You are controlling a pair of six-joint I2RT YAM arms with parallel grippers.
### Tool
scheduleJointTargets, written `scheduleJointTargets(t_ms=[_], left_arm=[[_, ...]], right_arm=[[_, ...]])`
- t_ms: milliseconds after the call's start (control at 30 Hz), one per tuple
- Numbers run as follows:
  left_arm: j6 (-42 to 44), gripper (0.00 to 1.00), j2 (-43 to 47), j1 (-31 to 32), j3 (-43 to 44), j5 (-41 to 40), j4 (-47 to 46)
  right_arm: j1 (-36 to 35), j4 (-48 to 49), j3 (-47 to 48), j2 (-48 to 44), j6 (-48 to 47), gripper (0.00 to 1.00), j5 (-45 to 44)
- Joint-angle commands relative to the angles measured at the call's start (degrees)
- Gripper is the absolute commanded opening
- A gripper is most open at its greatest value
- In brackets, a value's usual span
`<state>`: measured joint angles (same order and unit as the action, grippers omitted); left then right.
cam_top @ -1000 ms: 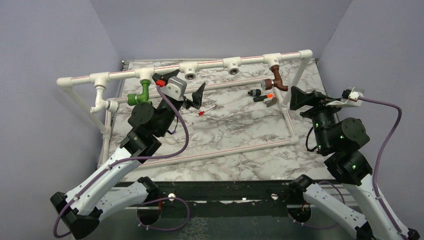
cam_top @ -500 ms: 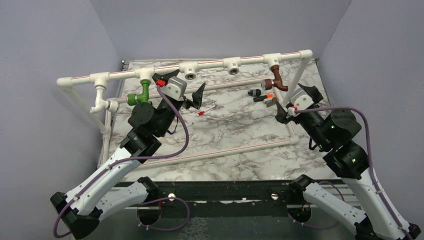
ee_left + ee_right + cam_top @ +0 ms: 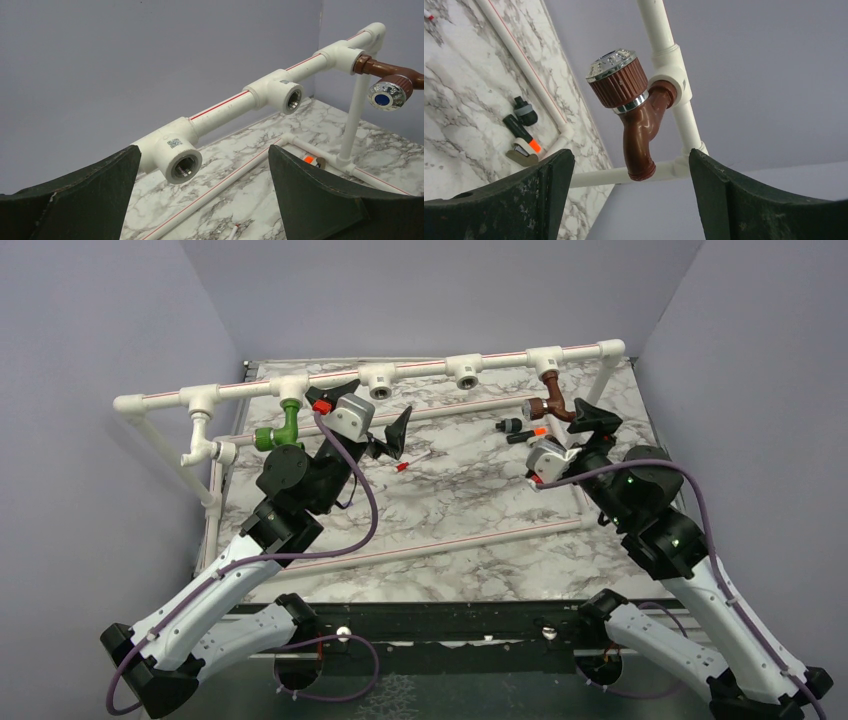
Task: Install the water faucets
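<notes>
A green faucet (image 3: 283,430) hangs from the second T-fitting from the left on the white pipe frame (image 3: 420,370). From the right T-fitting hangs a brown faucet (image 3: 553,400) (image 3: 390,82) with a chrome-topped knob. My right gripper (image 3: 582,428) (image 3: 631,152) stands open just below and in front of the brown faucet (image 3: 636,117); its spout points down toward the gap between my fingers without touching them. My left gripper (image 3: 378,435) (image 3: 204,150) is open and holds nothing. It faces an open threaded T-fitting (image 3: 180,160), and a second open one (image 3: 287,95) sits farther along the pipe.
On the marble table (image 3: 450,500), a black piece with an orange tip (image 3: 527,435) and a small black part (image 3: 510,425) lie near the frame's right post. A thin white stick with a red tip (image 3: 405,466) lies mid-table. Grey walls enclose three sides.
My right arm has shifted a little left and rolled its wrist, bringing the gripper from beside the brown faucet to just under it. The left arm has not moved.
</notes>
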<state>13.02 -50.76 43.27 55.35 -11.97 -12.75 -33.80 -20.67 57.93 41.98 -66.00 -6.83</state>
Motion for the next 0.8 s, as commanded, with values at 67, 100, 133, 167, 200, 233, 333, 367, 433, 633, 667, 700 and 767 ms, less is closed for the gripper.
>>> scheduleJointTargets(t_ms=[67, 100, 133, 167, 200, 233, 333, 367, 433, 633, 667, 700, 767], left_arm=[[-0.01, 0.99, 0.05, 0.24, -0.42, 0.89, -0.87], [-0.09, 0.99, 0.05, 0.24, -0.42, 0.81, -0.87], [-0.06, 0.99, 0.05, 0.24, -0.42, 0.81, -0.87], [0.02, 0.99, 0.05, 0.24, -0.49, 0.80, -0.87], [-0.07, 0.99, -0.01, 0.24, -0.51, 0.80, -0.87], [-0.03, 0.99, -0.03, 0.24, -0.51, 0.80, -0.87], [0.07, 0.99, 0.00, 0.33, -0.51, 0.80, -0.96], [0.08, 0.99, -0.03, 0.39, -0.53, 0.76, -0.94], [0.12, 0.99, 0.05, 0.42, -0.59, 0.65, -0.96], [0.31, 0.99, 0.13, 0.60, -0.60, 0.55, -0.96], [0.35, 0.99, 0.07, 0.59, -0.64, 0.54, -0.96], [0.39, 0.99, 0.05, 0.59, -0.60, 0.56, -0.96], [0.36, 0.99, 0.05, 0.59, -0.60, 0.54, -0.96]], right_arm=[[-0.38, 11.95, -3.37, 1.11, -13.33, 0.89, -3.13], [-0.33, 14.58, -4.36, 1.25, -14.31, 0.89, -3.57], [-0.30, 16.80, -5.48, 1.44, -15.84, 0.89, -3.93], [-0.32, 18.73, -6.50, 1.75, -17.49, 0.89, -4.53], [-0.30, 20.01, -7.57, 2.12, -19.11, 0.89, -5.31], [-0.34, 23.11, -8.70, 2.50, -20.71, 0.89, -6.06], [-0.37, 29.45, -11.87, 3.09, -24.54, 0.89, -6.44], [-0.36, 31.69, -12.85, 3.23, -25.40, 0.89, -6.57], [-0.36, 34.93, -13.98, 3.81, -27.32, 0.89, -7.07], [-0.31, 39.43, -15.08, 5.31, -30.55, 0.84, -7.40], [-0.36, 39.80, -15.10, 5.57, -30.90, 0.82, -7.41], [-0.34, 40.02, -15.15, 5.86, -31.27, 0.81, -7.41], [-0.34, 40.49, -15.33, 6.30, -32.14, 0.78, -7.36]])
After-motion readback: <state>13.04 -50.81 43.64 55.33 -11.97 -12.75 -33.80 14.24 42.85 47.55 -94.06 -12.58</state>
